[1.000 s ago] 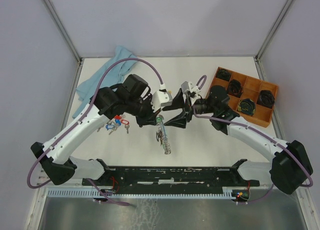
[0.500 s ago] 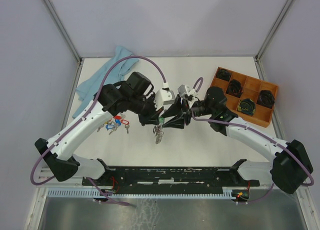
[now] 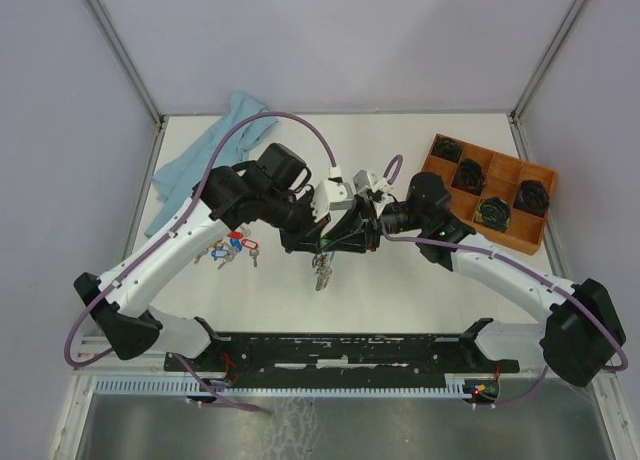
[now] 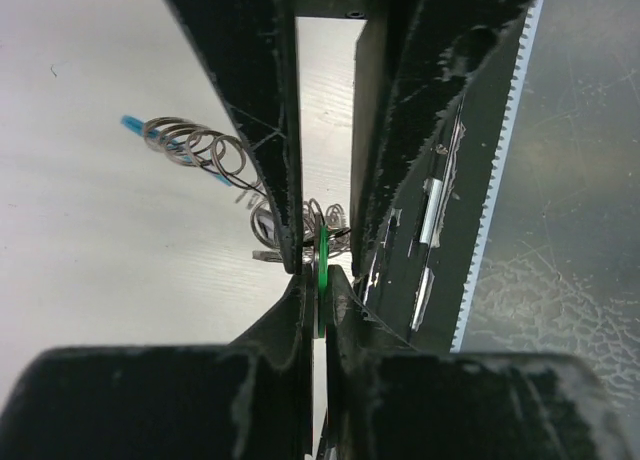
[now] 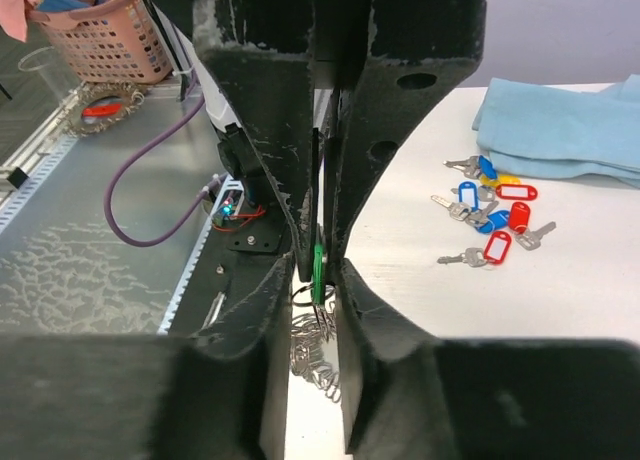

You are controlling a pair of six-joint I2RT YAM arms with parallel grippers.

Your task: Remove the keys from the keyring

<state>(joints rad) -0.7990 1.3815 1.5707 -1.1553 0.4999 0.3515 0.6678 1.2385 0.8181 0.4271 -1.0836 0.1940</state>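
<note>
Surface: white table (image 3: 420, 280) inside a grey-walled cell. Blue cloth (image 3: 205, 160) at back-L, orange tray (image 3: 498, 168) at R. Loose keys (image 3: 232, 248) w/ red and blue tags lie under the L arm.

Both grippers meet nose to nose above table ctr.
- L gripper (image 4: 320, 285): fingers pressed together on the green-tagged key (image 4: 322, 260).
- R gripper (image 5: 319, 272): fingers stand a narrow gap apart, one each side of the same green tag. Contact cannot be determined.
- Keyring (image 3: 321, 268): hangs below the pinch point. Cannot tell whether its low end touches the table. Its silver coils and light-blue stretch (image 4: 132, 124) trail off to one side in the L wrist view.

Risks, as judged:
1. Two grips on one small tag. If R closes on the tag and not on the ring, pulling apart separates nothing, or the tag slips out.
2. Fingertips crowded, so jaw-to-jaw collision is poss.
3. The whole ring hangs off one key. If the L pinch slips, the lot drops.
4. The floppy coil may snag a finger when the arms part.
</note>
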